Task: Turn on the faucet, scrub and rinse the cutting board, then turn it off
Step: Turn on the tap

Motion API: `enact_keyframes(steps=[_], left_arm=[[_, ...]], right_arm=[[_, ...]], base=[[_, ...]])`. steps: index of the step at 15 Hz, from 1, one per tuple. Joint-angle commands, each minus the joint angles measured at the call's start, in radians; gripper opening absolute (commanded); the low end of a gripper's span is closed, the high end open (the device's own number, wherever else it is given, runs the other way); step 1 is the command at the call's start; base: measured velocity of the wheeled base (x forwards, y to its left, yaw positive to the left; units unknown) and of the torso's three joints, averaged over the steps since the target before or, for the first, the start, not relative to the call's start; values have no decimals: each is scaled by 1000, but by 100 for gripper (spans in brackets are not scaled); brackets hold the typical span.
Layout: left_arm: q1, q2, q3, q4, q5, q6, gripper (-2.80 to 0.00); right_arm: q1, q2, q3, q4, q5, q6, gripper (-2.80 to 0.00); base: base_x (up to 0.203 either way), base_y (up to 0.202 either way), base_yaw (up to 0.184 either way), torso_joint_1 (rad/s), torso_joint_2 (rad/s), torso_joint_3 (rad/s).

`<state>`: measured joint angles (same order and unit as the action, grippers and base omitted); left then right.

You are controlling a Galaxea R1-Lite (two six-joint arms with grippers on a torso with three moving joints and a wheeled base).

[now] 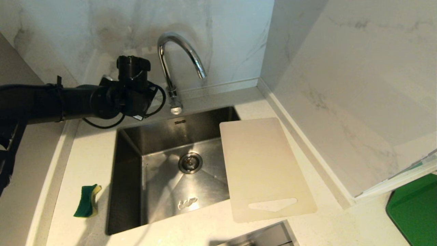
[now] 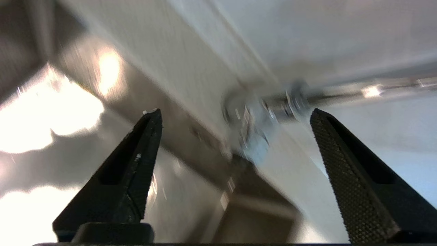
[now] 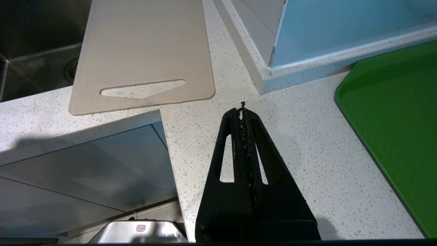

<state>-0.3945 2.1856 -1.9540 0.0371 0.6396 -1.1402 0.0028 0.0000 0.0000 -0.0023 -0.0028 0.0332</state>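
Left hand (image 2: 235, 114) spread wide and holding nothing, reaching from the left at the far edge of the sink (image 1: 129, 164), just left of the tap (image 1: 169, 73), blurred tap base (image 2: 252, 123) between the fingers (image 2: 344, 171). Green-and-yellow sponge (image 1: 87, 201) on the worktop (image 1: 85, 150) at near left. Cream cutting board (image 1: 264, 169) flat on the right, left edge overhanging the sink, handle slot at the near end. Right hand (image 3: 243, 104) pressed closed, empty, above the near worktop right of the board. Green board (image 1: 414, 208) at far right.
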Motion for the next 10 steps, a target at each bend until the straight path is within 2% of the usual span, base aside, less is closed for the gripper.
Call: enact_keyframes(steps=[1,5,10], left_arm=[[-8,47,-2,-39,32,24,0],[-44,66,-6,-111,35,68,0],[-41,114,-7,-138,29,79,0]], right_arm=[[0,2,2,-1,0,1,-280],[-1,2,0,-1,0,1,-280],[0,2,1,-1,0,1,-280]], base=[[0,0,0,0,0,0],[0,0,0,0,0,0],[0,0,0,0,0,0]])
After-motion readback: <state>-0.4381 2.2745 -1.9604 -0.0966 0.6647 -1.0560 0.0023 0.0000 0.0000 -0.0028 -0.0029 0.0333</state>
